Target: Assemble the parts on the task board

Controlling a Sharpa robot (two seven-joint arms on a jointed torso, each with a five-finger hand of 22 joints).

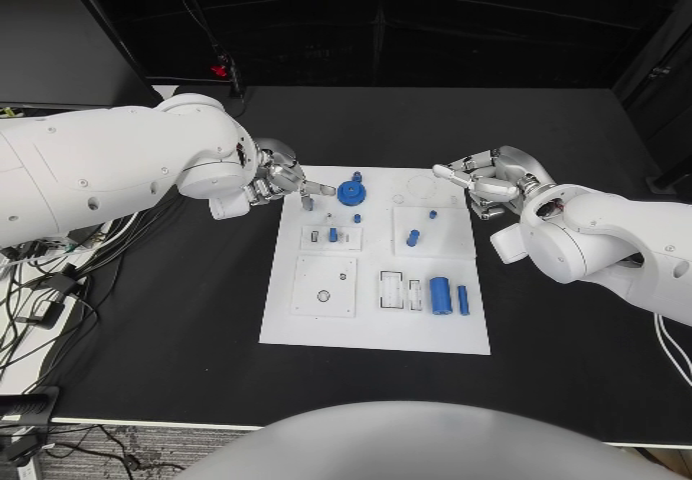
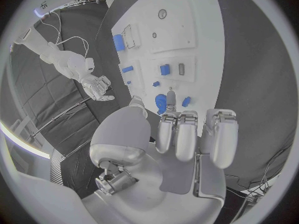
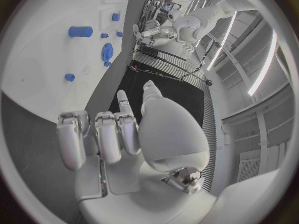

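Task board (image 1: 375,330): white plate mid-table, bare black table (image 1: 173,340) all round.
Parts: blue gear (image 1: 352,193) near far edge; two blue cylinders (image 1: 441,296) near right edge.
Left hand (image 1: 283,182): at far-left corner, fingers apart, empty.
Right hand (image 1: 488,180): at far-right corner, released, empty.
Left wrist view: gear (image 2: 161,102) just beyond fingertips (image 2: 187,157).

The task board (image 1: 378,335) lay in the middle of the surface (image 1: 159,350). A gear (image 1: 352,193) sat on its far edge, left of centre. A short peg (image 1: 413,238) stood right of centre, and two cylinders (image 1: 450,297) lay side by side near the board's right near corner. The left hand (image 1: 281,183) hung at the board's far left corner, the right hand (image 1: 488,180) at its far right corner.
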